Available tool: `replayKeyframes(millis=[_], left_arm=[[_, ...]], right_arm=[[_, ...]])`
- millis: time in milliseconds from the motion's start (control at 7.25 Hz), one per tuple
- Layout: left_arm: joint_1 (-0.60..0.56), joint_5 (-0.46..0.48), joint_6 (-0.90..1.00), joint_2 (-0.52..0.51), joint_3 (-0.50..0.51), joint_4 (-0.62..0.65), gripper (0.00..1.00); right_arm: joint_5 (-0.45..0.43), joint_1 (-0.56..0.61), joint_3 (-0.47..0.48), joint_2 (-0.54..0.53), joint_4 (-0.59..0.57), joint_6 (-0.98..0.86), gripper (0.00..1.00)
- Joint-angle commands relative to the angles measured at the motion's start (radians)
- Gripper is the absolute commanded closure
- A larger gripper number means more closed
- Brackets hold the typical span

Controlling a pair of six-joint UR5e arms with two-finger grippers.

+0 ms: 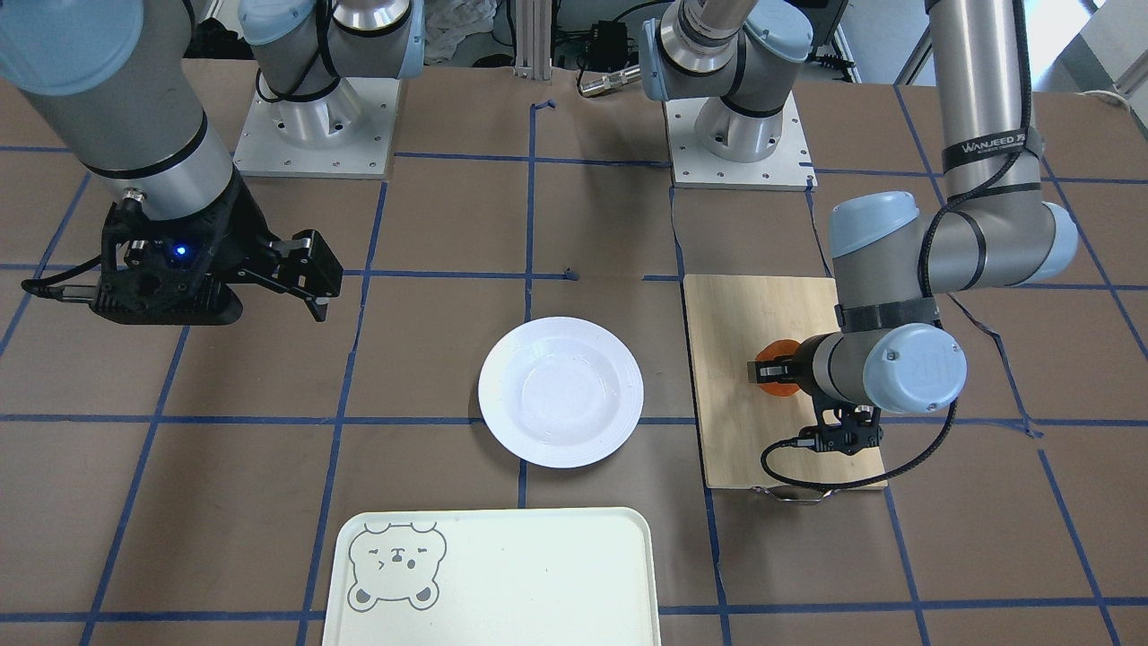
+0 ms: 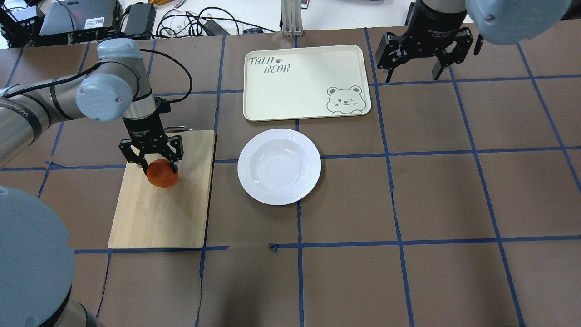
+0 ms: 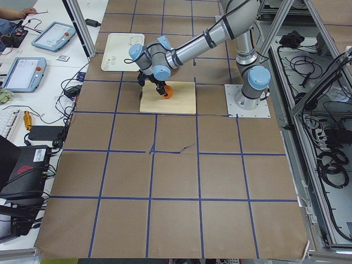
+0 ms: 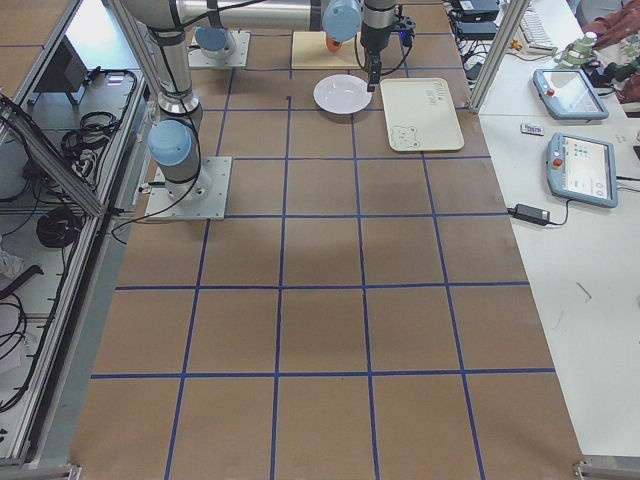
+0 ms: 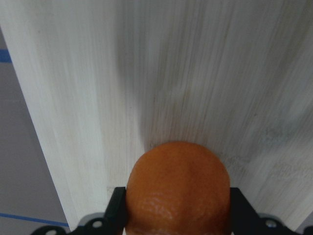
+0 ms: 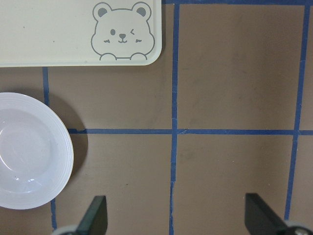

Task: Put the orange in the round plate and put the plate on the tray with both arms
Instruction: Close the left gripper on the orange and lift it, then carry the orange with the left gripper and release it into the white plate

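The orange [image 2: 162, 175] sits over the bamboo cutting board [image 2: 159, 213], on the left in the overhead view. My left gripper [image 2: 160, 169] points down at a slant and is shut on it. In the left wrist view its black fingers [image 5: 116, 205] press both sides of the orange [image 5: 178, 191]. The white round plate [image 2: 279, 166] lies empty at mid-table, just right of the board. The cream tray [image 2: 295, 86] with the bear face lies beyond it. My right gripper [image 2: 414, 75] hangs open and empty, high over the table to the right of the tray.
A metal handle [image 1: 794, 493] sticks out from the board's end nearest the front-facing camera. Blue tape lines grid the brown table cover. Cables and power supplies [image 2: 136, 18] line the far table edge. Both arm bases [image 1: 314, 126] stand on plates at the robot's side.
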Motion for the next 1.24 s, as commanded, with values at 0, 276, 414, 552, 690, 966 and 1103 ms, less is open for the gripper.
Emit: replayKeyframes(millis=[0, 276, 414, 552, 690, 966, 1103], left_arm=[[-0.020, -0.049, -0.015, 0.004, 0.045, -0.037, 1.00], [-0.112, -0.162, -0.096, 0.019, 0.088, -0.053, 1.00], [-0.187, -0.220, -0.216, 0.019, 0.110, -0.048, 1.00], [-0.245, -0.247, -0.319, 0.003, 0.127, -0.028, 1.00], [-0.310, -0.261, -0.401, -0.011, 0.118, -0.008, 1.00], [-0.379, -0.317, -0.481, -0.045, 0.084, 0.114, 1.00], [-0.381, -0.319, -0.483, -0.063, 0.041, 0.201, 1.00]], right_arm=[[0.000, 0.000, 0.000, 0.000, -0.002, 0.000, 0.00], [0.000, 0.000, 0.000, 0.000, -0.002, 0.000, 0.00], [-0.001, 0.000, 0.000, 0.000, -0.002, 0.000, 0.00], [-0.001, 0.000, 0.000, 0.000, -0.002, 0.000, 0.00], [0.000, 0.000, 0.000, 0.000, -0.004, 0.000, 0.00], [0.000, 0.000, 0.000, 0.003, -0.013, 0.000, 0.00], [0.000, 0.000, 0.000, 0.003, -0.013, 0.000, 0.00]])
